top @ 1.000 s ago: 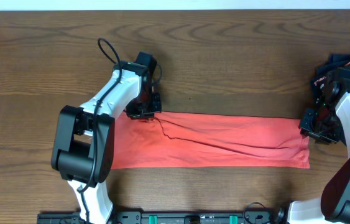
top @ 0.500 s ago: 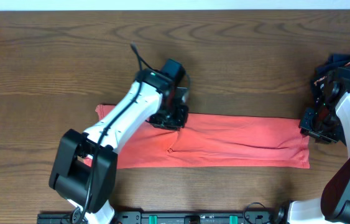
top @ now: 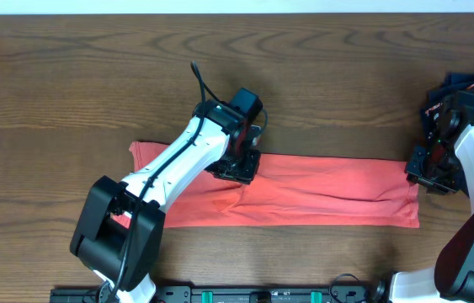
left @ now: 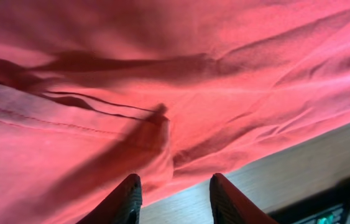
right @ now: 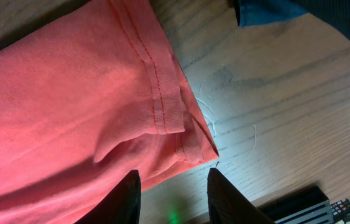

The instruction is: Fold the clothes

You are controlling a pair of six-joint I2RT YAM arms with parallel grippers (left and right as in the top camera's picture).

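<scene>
My left gripper [left: 173,193] stands with its jaws apart and nothing between them, low over the red-orange T-shirt [top: 329,192], left of its middle. My right gripper [right: 173,190] is parted and empty too, at the shirt's right hem corner. The shirt lies as a long band on the wooden table [top: 321,76], and a dark garment [top: 472,84] sits at the far right.

The T-shirt [top: 329,198] lies on the desk [top: 304,76], stretched from 9 o'clock to 3 o'clock. The left pincer [top: 238,168] is over its 12 o'clock edge, and the right pincer [top: 428,172] is at its 3 o'clock end. Another garment [top: 464,84] lies at the desk's 2 o'clock.
</scene>
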